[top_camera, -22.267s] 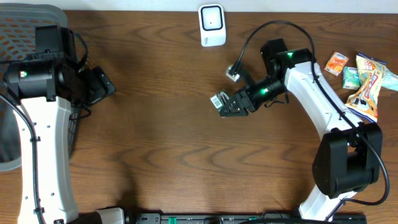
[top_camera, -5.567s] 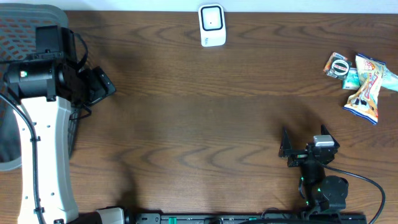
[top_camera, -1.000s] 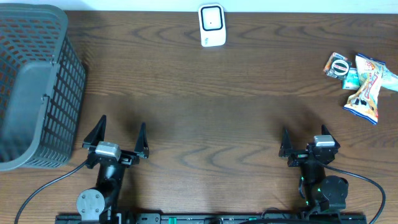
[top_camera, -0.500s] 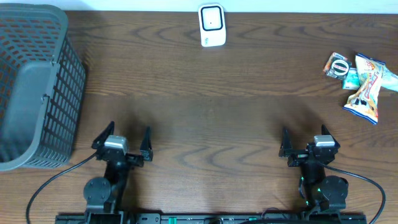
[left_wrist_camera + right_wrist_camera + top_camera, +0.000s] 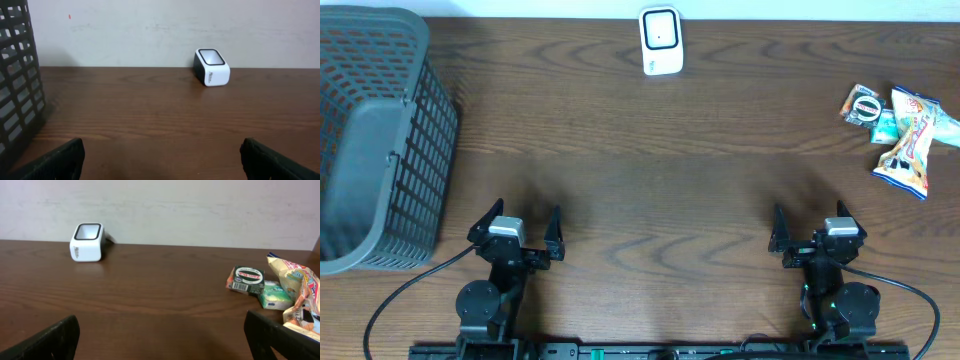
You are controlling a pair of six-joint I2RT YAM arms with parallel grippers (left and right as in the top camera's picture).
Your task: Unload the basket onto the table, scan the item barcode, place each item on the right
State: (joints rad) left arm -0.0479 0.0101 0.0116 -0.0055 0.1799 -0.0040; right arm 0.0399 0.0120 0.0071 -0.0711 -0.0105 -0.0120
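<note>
Dark brown wooden desk (image 5: 650, 150) carries a white box-shaped barcode scanner (image 5: 660, 41) at its far edge, snack packets heaped at the right: a small black-labelled packet (image 5: 865, 104), a pale green one (image 5: 884, 124) and a crinkled yellow bag (image 5: 912, 140). Left gripper (image 5: 514, 232) and right gripper (image 5: 807, 230) sit parked at the near edge, jaws wide and empty. Nothing is at the scanner; whether any scan is done cannot be told, and a grey plastic mesh basket (image 5: 370, 130) stands left.
</note>
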